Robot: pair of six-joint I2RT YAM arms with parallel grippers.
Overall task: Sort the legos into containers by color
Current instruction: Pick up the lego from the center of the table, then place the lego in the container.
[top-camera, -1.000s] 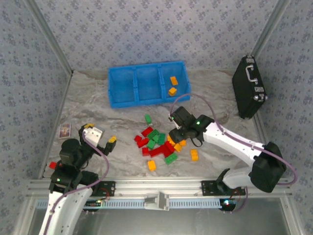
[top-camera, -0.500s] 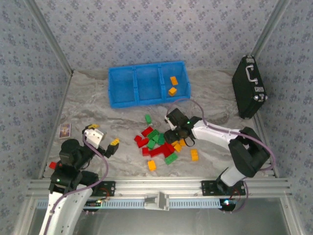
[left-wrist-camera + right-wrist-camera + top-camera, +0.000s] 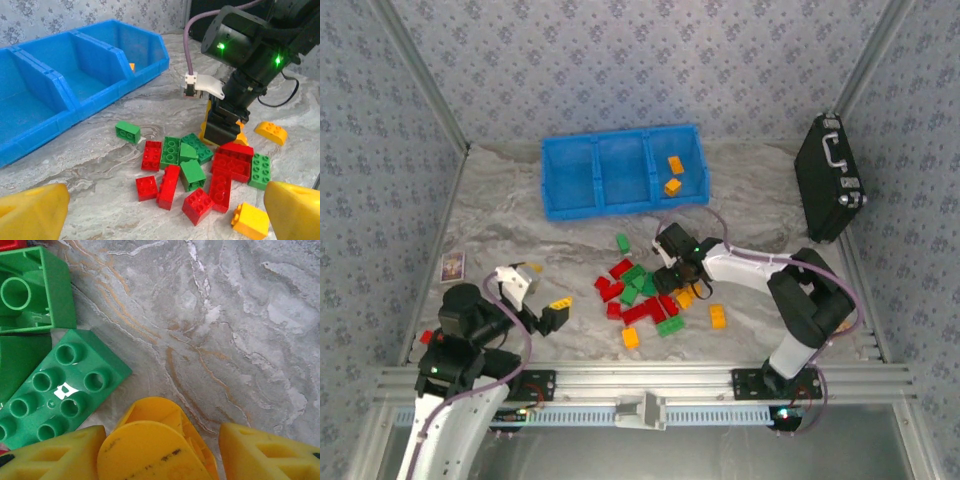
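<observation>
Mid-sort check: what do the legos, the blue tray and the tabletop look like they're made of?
Legos: glossy hard moulded plastic, highlights on the studs. Blue tray: plastic too, duller sheen, thin moulded dividers. Tabletop: grey with marble-like veins; real stone or a printed covering, cannot tell.

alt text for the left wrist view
The right tool stands in a pile of red, green and orange-yellow legos on a marbled table. A blue three-compartment tray is at left; the left tool stands open, yellow fingers in the bottom corners.
</observation>
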